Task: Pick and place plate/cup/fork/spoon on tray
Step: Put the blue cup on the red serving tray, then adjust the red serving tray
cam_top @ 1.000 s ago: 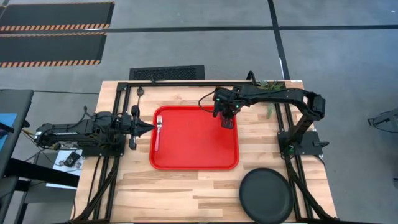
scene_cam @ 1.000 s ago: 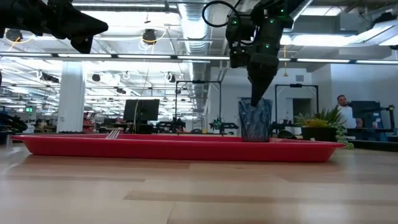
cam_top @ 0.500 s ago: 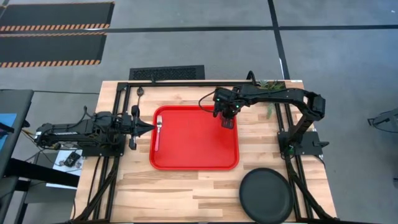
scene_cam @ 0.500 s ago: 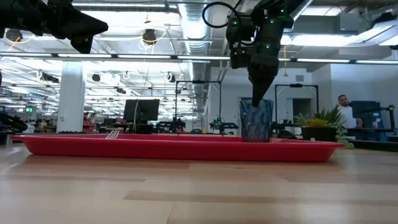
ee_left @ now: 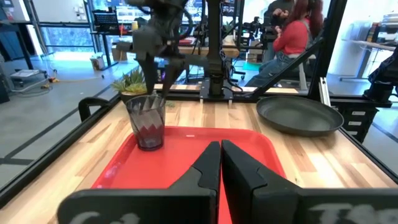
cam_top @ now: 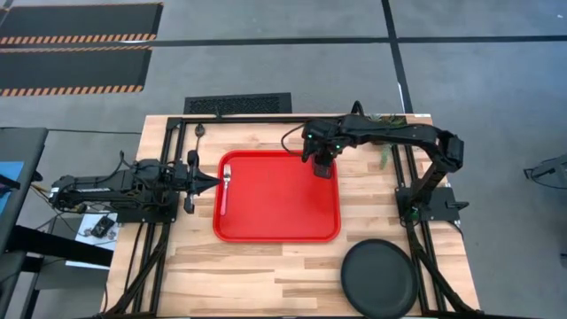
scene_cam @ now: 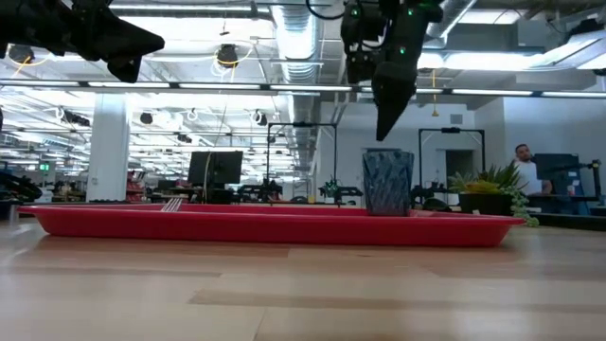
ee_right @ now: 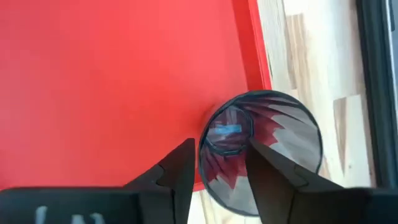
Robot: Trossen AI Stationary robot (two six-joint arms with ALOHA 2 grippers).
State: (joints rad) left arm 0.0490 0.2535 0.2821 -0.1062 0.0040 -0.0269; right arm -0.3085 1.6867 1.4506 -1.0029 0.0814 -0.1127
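Observation:
The dark-tinted cup stands upright on its base in the far right corner of the red tray. My right gripper hangs open just above the cup's rim, pointing steeply down, and touches nothing. In the right wrist view its fingers straddle the cup's left rim. The fork lies along the tray's left side. The spoon lies on the table's far left. The black plate rests at the near right. My left gripper waits shut, level, at the tray's left edge.
A small green potted plant stands at the table's far right, behind the cup. Black frame rails run along the table's left, right and far sides. The middle of the tray is bare red. People show in the room beyond the table.
My right gripper has let go of the cup and risen straight up, its fingertips now clear above the rim. The cup stays standing upright on the tray where it was.

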